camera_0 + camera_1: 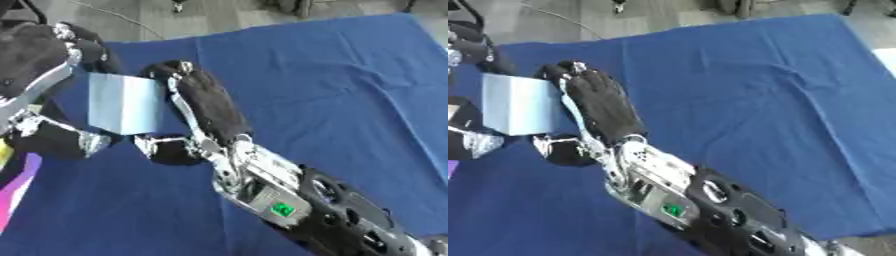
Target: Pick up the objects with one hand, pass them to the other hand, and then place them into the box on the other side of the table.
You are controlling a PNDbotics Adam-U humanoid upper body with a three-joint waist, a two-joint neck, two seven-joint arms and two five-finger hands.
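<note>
Pale blue box [125,104] I'm handling, vertical edge toward me, upright, sandwiched between my left hand [39,65] and right hand [206,102]

The place looked like a robotics lab or test room rather than a home. A table was draped in a wrinkled blue cloth [350,90], laid out as a plain work surface, and beyond its far edge lay a bare grey floor [219,15] with a thin cable [118,17] trailing across it. The dark feet of some furniture or equipment [741,6] stood on that floor at the top edge, too cut off to identify.
</note>
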